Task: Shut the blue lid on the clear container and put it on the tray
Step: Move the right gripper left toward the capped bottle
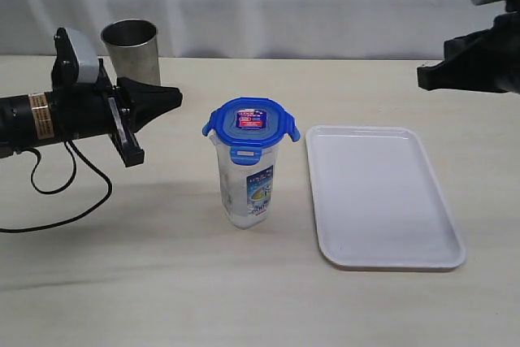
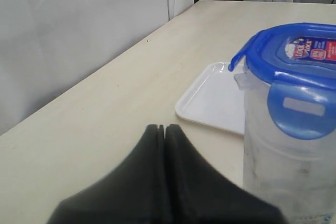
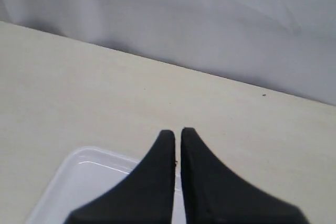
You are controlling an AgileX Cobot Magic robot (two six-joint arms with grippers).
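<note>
The clear container [image 1: 246, 184] stands upright on the table, just left of the tray [image 1: 382, 197]. The blue lid [image 1: 250, 124] rests on its mouth; the front flap hangs down while the side flaps stick outward. My left gripper [image 1: 177, 97] hovers to the container's left at about lid height, shut and empty, its tip a short way from the lid. In the left wrist view the container [image 2: 286, 166] and lid [image 2: 294, 74] fill one side beyond my gripper [image 2: 160, 128]. My right gripper [image 1: 422, 75] hangs shut and empty above the tray's far end [image 3: 79, 182]; its tips [image 3: 177, 131] nearly touch.
A grey steel tumbler [image 1: 131, 46] stands at the back left, behind my left arm. A black cable [image 1: 73, 193] loops on the table under that arm. A pale curtain closes the table's far edge.
</note>
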